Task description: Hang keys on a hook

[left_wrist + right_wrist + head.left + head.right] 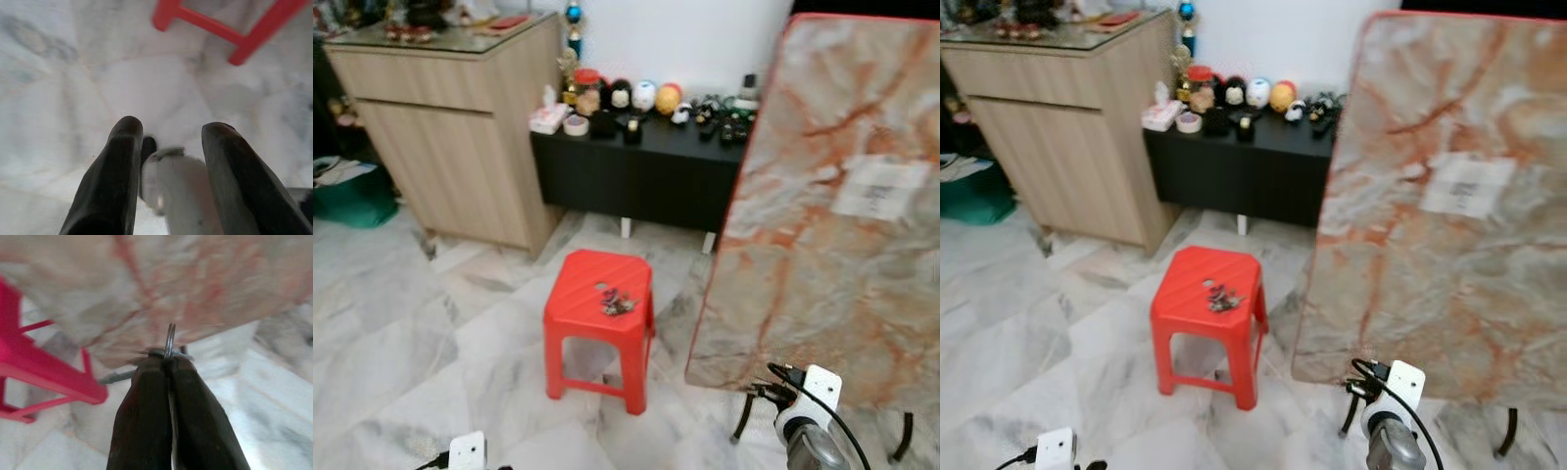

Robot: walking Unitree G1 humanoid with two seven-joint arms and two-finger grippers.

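Eye views: keys lay on the red stool, middle of the marble floor; a marble-patterned slab leaned at right, a black cabinet far behind.
Left wrist view: left end effector released, fingers apart above the floor.
Right wrist view: right end effector clenched on a thin metal hook, near the slab.
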